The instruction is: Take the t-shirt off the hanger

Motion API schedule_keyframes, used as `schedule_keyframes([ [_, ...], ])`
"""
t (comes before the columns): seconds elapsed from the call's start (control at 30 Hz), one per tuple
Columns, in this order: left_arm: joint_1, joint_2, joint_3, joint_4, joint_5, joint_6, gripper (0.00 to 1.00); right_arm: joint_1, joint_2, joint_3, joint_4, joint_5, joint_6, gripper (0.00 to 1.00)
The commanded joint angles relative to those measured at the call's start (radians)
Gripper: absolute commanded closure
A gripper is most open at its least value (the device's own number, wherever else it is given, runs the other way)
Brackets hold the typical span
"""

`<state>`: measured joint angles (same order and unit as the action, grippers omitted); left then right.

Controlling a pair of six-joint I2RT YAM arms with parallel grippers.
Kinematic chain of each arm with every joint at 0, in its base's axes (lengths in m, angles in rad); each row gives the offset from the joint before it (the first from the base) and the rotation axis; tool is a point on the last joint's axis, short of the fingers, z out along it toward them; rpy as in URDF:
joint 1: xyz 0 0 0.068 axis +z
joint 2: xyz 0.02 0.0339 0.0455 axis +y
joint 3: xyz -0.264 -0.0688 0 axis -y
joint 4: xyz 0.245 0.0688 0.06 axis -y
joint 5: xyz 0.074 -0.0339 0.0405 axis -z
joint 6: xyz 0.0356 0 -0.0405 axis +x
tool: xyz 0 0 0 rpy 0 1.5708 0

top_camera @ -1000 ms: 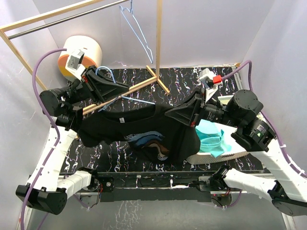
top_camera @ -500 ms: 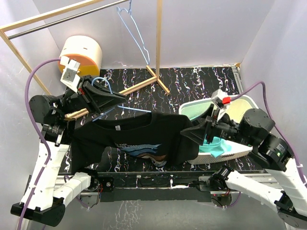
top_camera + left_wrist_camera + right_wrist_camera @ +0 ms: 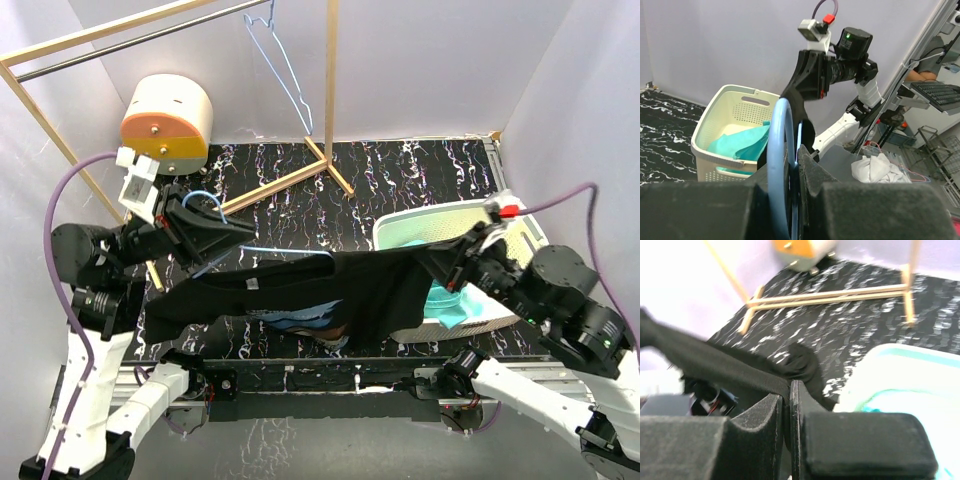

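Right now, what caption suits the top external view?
Left gripper holds the blue hanger, right gripper pinches the black t-shirt, stretched taut between them.

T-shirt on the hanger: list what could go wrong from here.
1. The t-shirt is stretched taut between the arms, and the blue hanger seems partly inside it; its end may snag or stretch the fabric.
2. The right gripper pinches only a narrow fold, which might slip out under tension.
3. The left gripper holds thin hanger wire that could twist in its grip.
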<state>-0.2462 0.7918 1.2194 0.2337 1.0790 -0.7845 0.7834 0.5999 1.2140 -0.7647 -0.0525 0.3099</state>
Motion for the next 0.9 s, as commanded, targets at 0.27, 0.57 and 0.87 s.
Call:
schedule_keyframes([
  [0.27, -0.004, -0.102, 0.034, -0.159, -0.073, 0.102, 1.0, -0.005, -0.093, 0.058, -0.193, 0.589, 0.107, 0.92],
  [0.57, -0.005, -0.107, 0.091, -0.173, -0.118, 0.105, 1.0, -0.004, 0.017, -0.068, 0.014, 0.035, 0.06, 0.92],
  [0.87, -0.004, -0.054, 0.156, -0.335, -0.196, 0.234, 1.0, -0.004, 0.253, -0.045, 0.133, -0.428, -0.031, 0.71],
])
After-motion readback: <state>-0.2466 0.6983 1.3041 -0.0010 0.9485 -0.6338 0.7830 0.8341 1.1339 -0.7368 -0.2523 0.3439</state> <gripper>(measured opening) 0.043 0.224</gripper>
